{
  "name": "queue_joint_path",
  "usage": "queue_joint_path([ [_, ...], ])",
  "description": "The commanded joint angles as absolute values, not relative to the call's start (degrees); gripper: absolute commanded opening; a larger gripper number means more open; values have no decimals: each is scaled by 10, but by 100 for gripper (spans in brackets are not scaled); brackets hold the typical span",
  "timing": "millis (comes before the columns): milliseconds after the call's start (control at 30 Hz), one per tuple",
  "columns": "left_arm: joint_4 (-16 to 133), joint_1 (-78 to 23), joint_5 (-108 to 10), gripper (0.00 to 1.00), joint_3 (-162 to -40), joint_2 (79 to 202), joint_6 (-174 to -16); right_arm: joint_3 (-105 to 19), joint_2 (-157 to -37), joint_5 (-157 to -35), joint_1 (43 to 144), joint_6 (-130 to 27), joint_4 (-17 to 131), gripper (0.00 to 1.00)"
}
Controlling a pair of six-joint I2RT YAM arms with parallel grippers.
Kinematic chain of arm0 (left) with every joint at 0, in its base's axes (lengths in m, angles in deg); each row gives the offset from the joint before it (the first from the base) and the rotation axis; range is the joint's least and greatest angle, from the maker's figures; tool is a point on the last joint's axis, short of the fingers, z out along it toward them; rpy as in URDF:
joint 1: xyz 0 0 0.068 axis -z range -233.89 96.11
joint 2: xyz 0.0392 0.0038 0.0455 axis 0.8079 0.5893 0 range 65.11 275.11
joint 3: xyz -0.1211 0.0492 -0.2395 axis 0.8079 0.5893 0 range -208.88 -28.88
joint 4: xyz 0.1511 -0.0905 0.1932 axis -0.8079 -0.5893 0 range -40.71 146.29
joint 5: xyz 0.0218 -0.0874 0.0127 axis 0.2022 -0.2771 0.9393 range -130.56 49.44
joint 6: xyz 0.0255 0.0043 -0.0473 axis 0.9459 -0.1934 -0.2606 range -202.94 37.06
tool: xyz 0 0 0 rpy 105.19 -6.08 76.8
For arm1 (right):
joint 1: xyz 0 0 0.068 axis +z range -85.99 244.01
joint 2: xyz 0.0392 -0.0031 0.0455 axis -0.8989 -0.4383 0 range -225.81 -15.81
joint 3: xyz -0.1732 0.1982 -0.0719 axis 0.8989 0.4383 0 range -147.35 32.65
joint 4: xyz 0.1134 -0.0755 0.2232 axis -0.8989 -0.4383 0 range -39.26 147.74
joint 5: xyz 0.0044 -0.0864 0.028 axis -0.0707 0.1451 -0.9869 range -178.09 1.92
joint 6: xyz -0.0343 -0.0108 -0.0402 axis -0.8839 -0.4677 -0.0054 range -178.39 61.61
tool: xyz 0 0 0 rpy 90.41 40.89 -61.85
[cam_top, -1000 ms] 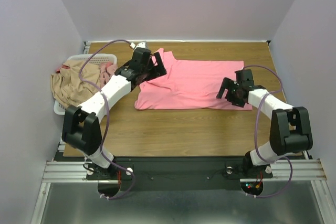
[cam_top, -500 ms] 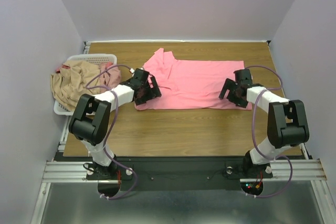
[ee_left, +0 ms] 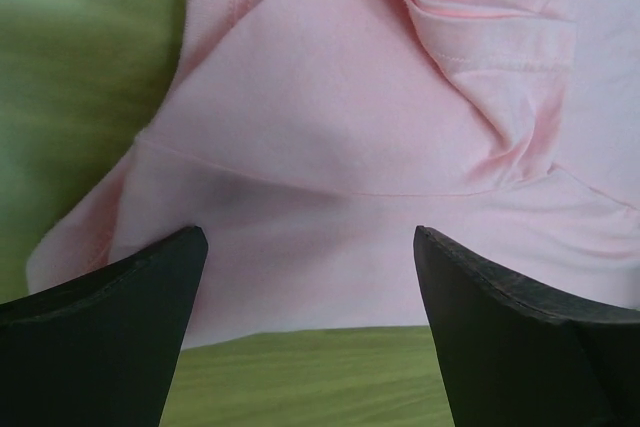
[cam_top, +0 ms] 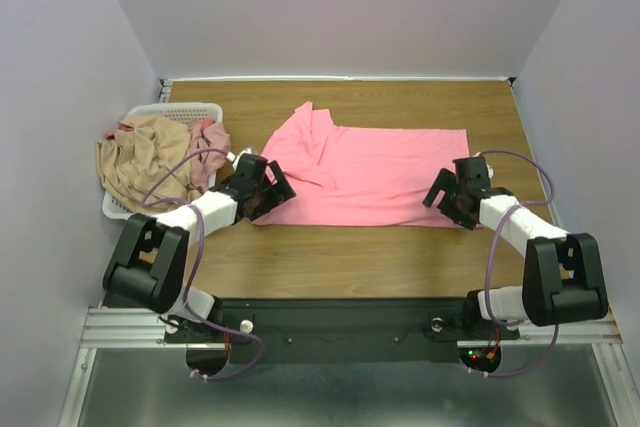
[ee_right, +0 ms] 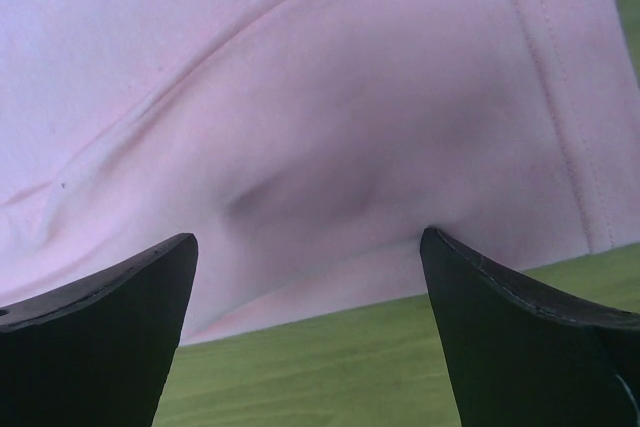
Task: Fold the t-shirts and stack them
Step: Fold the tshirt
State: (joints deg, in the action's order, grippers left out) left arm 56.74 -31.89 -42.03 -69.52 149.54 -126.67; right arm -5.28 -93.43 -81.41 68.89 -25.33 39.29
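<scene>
– Now, which step is shown?
– Fold set-up: the salmon-pink t-shirt (cam_top: pixel 375 172) is spread mid-frame, its lower corners flanked by the left gripper (cam_top: pixel 270 187) and right gripper (cam_top: pixel 450 194), fingers spread wide, nothing gripped.
– Next?
– Likely, both corners are to be pinched.

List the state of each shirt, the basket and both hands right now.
Salmon-pink t-shirt: spread out on the table, rumpled toward the basket.
Tan-beige t-shirt: crumpled, draped over the basket.
Dusty pink t-shirt: crumpled in the basket.
Basket: upright, holding shirts.
Left hand: open, holding nothing.
Right hand: open, holding nothing.
</scene>
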Motion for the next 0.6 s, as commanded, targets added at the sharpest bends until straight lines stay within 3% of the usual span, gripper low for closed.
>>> queue_joint_path([
  [0, 397, -321, -386, 98, -625, 1416, -1328, -12, -893, -806, 686, -206, 277, 100],
  [300, 287, -320, -342, 98, -676, 1286, -1359, -21, -794, -817, 686, -180, 237, 100],
  [567, 304, -311, -322, 99, -857, 1357, -1272, -167, -813, -796, 686, -245, 224, 100],
])
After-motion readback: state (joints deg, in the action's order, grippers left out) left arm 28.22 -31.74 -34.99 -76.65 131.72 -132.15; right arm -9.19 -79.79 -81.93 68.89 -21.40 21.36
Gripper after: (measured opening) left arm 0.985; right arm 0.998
